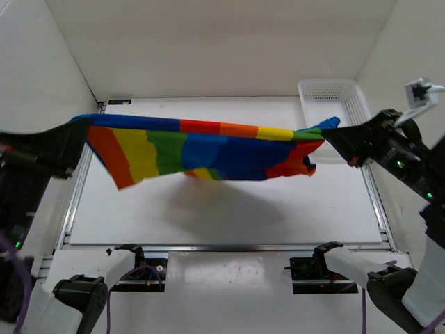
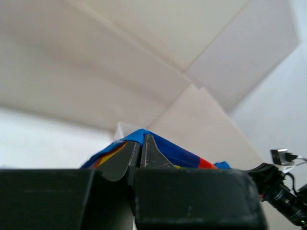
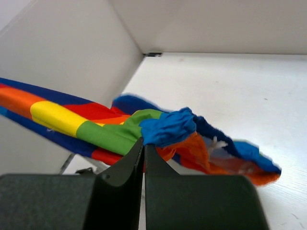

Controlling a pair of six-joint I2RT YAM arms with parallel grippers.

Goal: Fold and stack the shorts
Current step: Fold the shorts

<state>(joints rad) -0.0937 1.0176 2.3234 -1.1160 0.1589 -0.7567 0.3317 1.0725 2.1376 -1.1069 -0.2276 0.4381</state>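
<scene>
Setting: robotics lab work cell. Evidence: flat white table [image 1: 229,216] boxed in by plain white panels [image 1: 208,49] at the back and both sides, like a test enclosure. Aluminium rails [image 1: 376,202] frame the table edges. Two robot arm bases [image 1: 139,268] are bolted side by side on the near edge, with purple cables [image 1: 108,316] trailing off. Small camera module [image 1: 419,90] with loose wiring on the right arm. White plastic mesh basket [image 1: 334,97] sits in the far right corner.
</scene>
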